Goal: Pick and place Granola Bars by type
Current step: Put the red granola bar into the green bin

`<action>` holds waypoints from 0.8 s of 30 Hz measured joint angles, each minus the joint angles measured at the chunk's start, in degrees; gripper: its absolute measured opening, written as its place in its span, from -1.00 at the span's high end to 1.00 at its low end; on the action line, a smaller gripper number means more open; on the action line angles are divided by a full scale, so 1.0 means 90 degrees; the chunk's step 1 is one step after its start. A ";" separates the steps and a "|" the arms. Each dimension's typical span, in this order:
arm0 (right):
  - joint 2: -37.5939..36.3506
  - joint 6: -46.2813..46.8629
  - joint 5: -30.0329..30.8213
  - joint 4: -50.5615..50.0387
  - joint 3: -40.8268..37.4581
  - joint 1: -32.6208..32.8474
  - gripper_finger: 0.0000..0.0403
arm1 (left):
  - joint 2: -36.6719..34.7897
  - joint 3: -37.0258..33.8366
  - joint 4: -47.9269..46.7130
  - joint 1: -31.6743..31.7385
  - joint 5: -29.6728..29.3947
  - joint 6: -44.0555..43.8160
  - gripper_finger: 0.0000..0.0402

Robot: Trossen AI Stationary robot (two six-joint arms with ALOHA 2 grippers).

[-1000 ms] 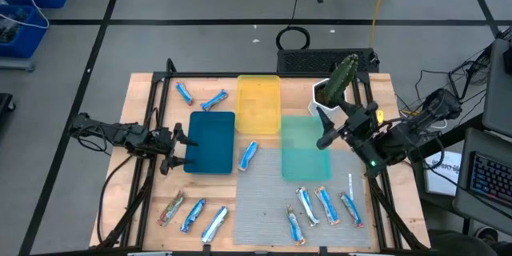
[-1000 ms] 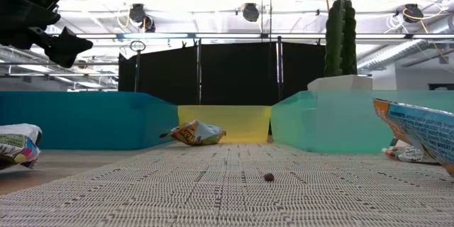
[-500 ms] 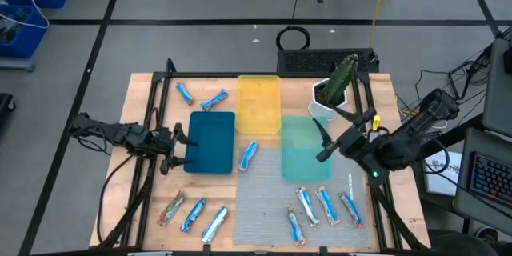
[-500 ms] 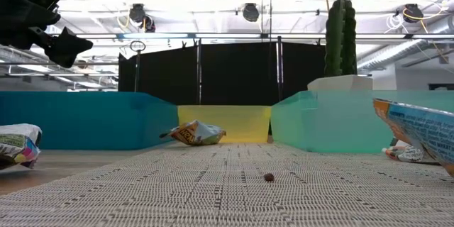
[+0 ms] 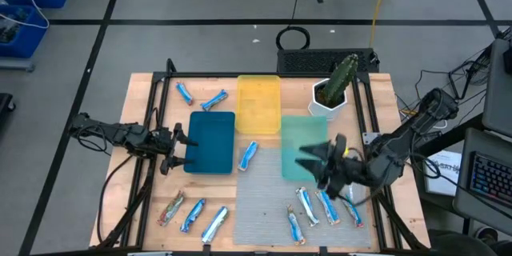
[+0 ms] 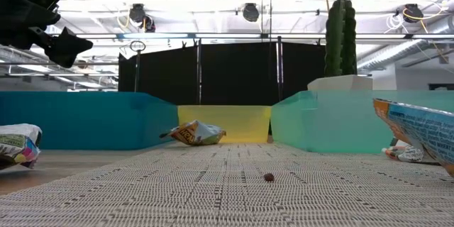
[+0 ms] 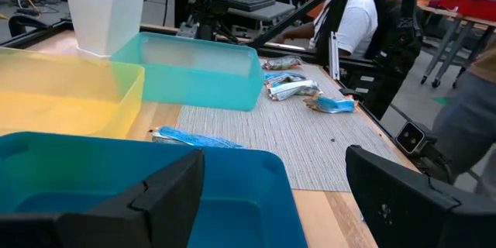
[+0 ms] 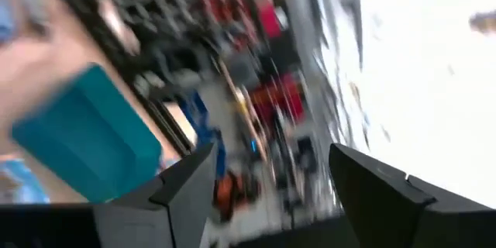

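Several blue-and-white granola bars lie flat on the table. Two (image 5: pixel 213 101) are at the far left, one (image 5: pixel 248 155) lies between the blue tray (image 5: pixel 210 142) and the teal tray (image 5: pixel 300 132), a group (image 5: pixel 192 214) is near left, and another group (image 5: pixel 320 206) is near right. My left gripper (image 5: pixel 172 150) stands open at the blue tray's left edge, holding nothing. My right gripper (image 5: pixel 314 162) hangs open in the air over the teal tray's near end, with the near-right bars just beyond it; nothing is between its fingers (image 8: pixel 186 182).
A yellow tray (image 5: pixel 258 104) stands behind the blue and teal ones. A white pot with a cactus (image 5: pixel 332 88) sits at the far right corner. A woven grey mat (image 5: pixel 264 200) covers the near middle. A black frame rail runs along the table's edges.
My right gripper has swung from beside the cactus pot toward the table's near edge, sinking a little, and now hangs over the teal tray's near end. Its wrist has rolled and turned, so the fingers point toward the table's left. It has stayed open.
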 joint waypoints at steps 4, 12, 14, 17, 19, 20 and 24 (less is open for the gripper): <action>-0.0002 -0.0249 -0.0736 -0.0581 0.0000 0.0080 -0.20 | -0.0001 0.0000 0.0000 -0.0002 0.0000 -0.0002 -0.54; -0.0002 -0.0519 -0.1518 -0.1776 -0.0002 0.0083 -0.20 | 0.0000 0.0000 0.0000 -0.0002 0.0000 -0.0001 -0.55; -0.0002 -0.0519 -0.1550 -0.1827 -0.0002 0.0090 -0.20 | -0.0002 0.0000 0.0000 0.0000 0.0000 0.0002 -0.54; -0.0009 -0.0553 -0.1673 -0.1824 -0.0002 0.0161 -0.20 | 0.0000 -0.0002 0.0000 0.0001 0.0000 -0.0005 -0.54; -0.0040 -0.0641 -0.1776 -0.1992 -0.0002 0.0265 -0.20 | 0.0000 0.0000 0.0000 -0.0002 0.0000 0.0002 -0.54; -0.0061 -0.0662 -0.1885 -0.2140 -0.0002 0.0309 -0.20 | 0.0000 0.0000 0.0000 0.0000 0.0000 0.0000 -0.54; -0.0070 -0.0230 -0.2327 -0.2945 -0.0002 0.0463 -0.20 | 0.0000 0.0000 0.0000 -0.0001 0.0000 0.0000 -0.54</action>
